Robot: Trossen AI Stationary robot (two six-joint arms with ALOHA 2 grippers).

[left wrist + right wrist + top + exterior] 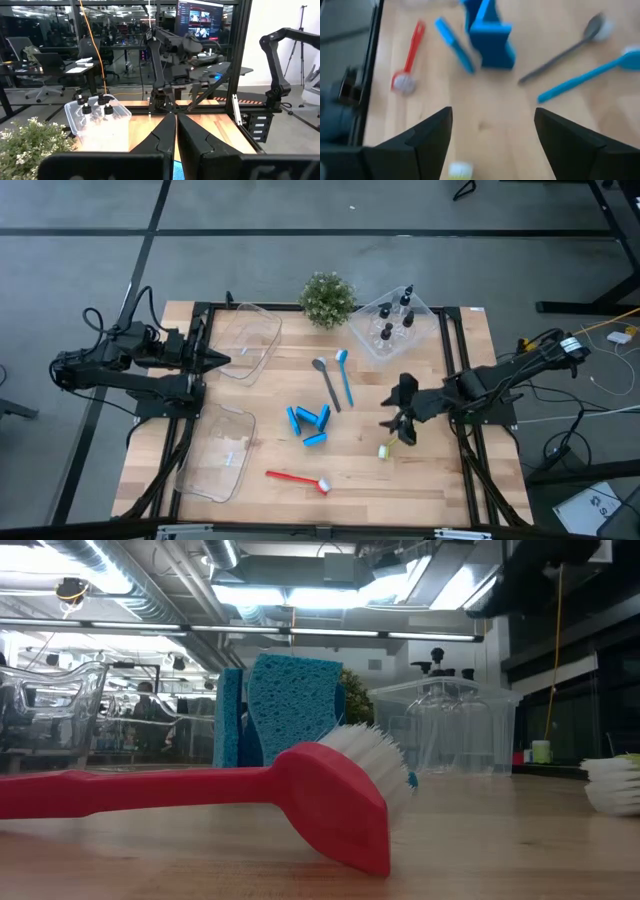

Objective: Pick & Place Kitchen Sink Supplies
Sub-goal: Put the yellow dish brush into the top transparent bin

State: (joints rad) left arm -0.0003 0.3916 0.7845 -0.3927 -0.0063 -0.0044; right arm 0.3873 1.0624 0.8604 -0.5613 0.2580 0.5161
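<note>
A yellow-green handled brush (387, 450) is seen lying on the wooden table (440, 480), just below the right gripper (398, 423), fingers spread wide, nothing held. Left gripper (222, 359) is parked at the table's left edge w/ fingers pressed together.

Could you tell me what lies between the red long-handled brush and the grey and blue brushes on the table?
In the high view, the bright blue sponge pieces lie between the red long-handled brush and the grey brush and blue brush.
</note>
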